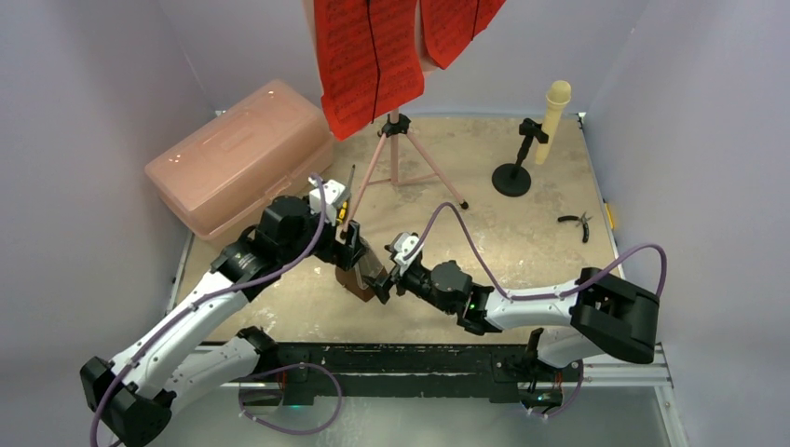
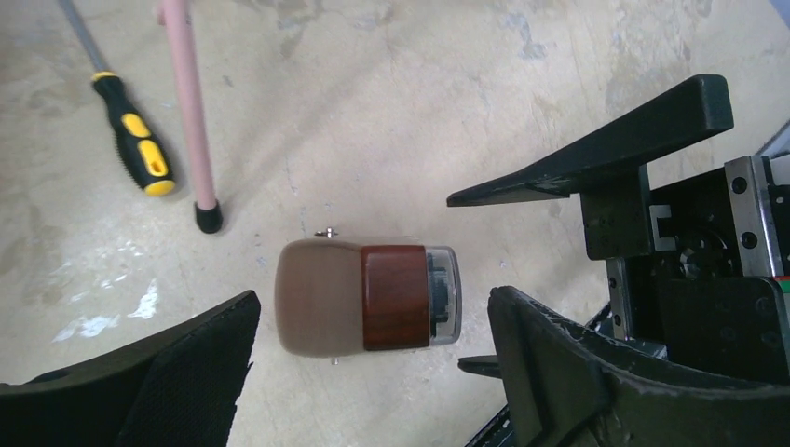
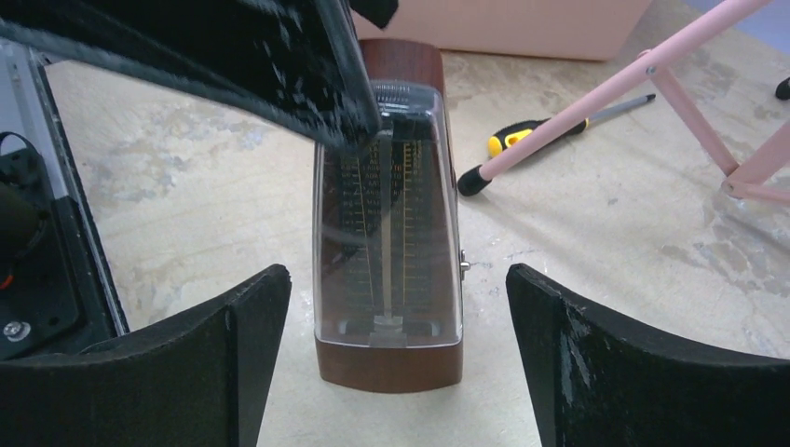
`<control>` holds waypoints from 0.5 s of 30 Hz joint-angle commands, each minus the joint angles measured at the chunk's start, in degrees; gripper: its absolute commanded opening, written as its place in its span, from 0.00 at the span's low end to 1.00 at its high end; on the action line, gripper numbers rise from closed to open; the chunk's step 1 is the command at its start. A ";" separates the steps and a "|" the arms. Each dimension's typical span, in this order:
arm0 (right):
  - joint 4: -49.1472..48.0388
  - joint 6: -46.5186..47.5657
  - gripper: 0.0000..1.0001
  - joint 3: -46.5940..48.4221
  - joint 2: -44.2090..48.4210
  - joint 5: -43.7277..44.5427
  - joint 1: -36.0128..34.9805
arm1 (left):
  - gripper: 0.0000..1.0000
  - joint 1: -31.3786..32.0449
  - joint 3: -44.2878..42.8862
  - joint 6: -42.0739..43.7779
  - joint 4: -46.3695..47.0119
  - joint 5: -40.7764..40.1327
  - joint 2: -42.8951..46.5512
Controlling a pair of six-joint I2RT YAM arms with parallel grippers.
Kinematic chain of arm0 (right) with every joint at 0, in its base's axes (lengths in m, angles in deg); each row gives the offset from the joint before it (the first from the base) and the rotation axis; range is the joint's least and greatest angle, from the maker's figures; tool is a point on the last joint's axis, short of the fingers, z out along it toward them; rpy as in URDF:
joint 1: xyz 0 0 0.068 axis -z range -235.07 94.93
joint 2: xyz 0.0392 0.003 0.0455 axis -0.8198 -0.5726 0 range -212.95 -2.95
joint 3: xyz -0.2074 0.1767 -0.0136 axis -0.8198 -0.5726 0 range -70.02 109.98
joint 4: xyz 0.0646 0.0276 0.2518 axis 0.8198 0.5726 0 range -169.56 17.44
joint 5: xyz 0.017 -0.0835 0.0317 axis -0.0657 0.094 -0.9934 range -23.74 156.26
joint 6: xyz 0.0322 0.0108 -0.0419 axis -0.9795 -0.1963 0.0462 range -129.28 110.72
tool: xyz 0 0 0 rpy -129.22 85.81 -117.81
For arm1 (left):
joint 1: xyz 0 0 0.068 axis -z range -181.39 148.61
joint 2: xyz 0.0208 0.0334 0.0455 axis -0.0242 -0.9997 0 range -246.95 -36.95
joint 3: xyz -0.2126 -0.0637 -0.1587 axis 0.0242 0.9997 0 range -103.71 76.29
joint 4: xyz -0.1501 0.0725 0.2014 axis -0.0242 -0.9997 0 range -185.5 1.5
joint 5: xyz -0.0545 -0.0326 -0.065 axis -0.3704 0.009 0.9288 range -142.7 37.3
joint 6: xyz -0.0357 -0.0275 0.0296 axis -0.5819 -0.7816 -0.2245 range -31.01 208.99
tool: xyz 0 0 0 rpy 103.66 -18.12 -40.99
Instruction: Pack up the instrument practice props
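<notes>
The brown metronome (image 1: pixel 359 272) stands upright near the table's front middle, its clear front cover (image 3: pixel 388 270) facing my right wrist. My left gripper (image 2: pixel 373 372) hangs open over its top (image 2: pixel 368 298), a finger on either side, not touching. My right gripper (image 3: pixel 396 372) is open above the table, its fingers flanking the body with gaps on both sides. The pink tripod music stand (image 1: pixel 401 158) holds the red sheet-music pages (image 1: pixel 368 56) at the back. The cream microphone (image 1: pixel 554 116) sits clipped in a black stand at the back right.
The translucent pink lidded box (image 1: pixel 238 158) lies shut at the back left. A yellow-and-black screwdriver (image 2: pixel 135 140) rests beside a stand leg (image 2: pixel 191 112). Black pliers (image 1: pixel 578 222) lie at the right. Purple walls enclose the table.
</notes>
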 commanded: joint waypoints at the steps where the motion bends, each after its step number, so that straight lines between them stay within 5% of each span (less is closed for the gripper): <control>1: -3.52 0.41 0.89 -0.41 2.00 0.20 -0.26 | 0.95 -0.24 -0.47 -2.23 0.47 -7.42 5.87; 7: -5.47 0.91 0.93 0.27 1.83 -0.64 -0.28 | 0.99 -2.36 0.59 -3.40 0.83 -17.56 14.27; 15: -7.60 2.41 0.98 4.77 -2.84 -1.53 -0.32 | 0.99 -9.98 2.17 -4.63 1.57 -19.14 19.83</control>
